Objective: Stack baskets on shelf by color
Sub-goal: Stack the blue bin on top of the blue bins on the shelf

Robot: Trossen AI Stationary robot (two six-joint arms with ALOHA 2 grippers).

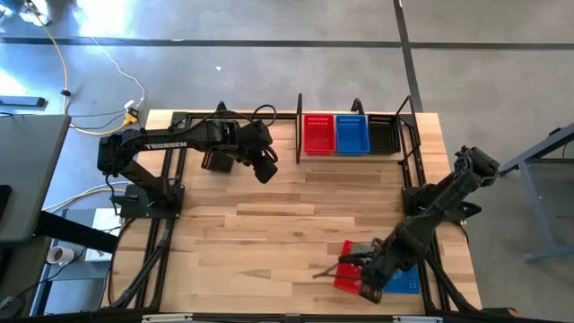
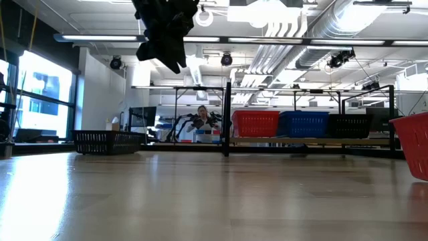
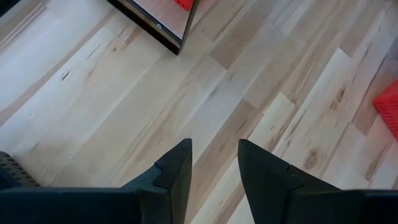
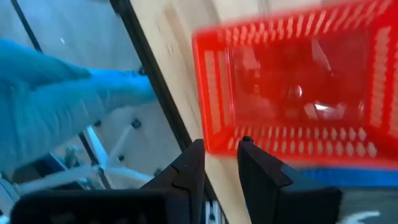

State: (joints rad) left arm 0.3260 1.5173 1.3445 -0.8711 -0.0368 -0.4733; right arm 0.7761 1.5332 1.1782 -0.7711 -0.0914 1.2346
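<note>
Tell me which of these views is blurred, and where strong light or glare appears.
Right wrist view: the red basket at the right gripper is smeared, and a blue shape beside it is blurred beyond recognition. Low view: bright window at left and ceiling lights. High view: glare on the floor at upper left. Left wrist view: sharp, evenly lit table.

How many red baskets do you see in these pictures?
2. One red basket stands on the shelf, beside a blue basket. The other red basket is at the table's near edge, below the right gripper. Stacked ones may be hidden.
</note>
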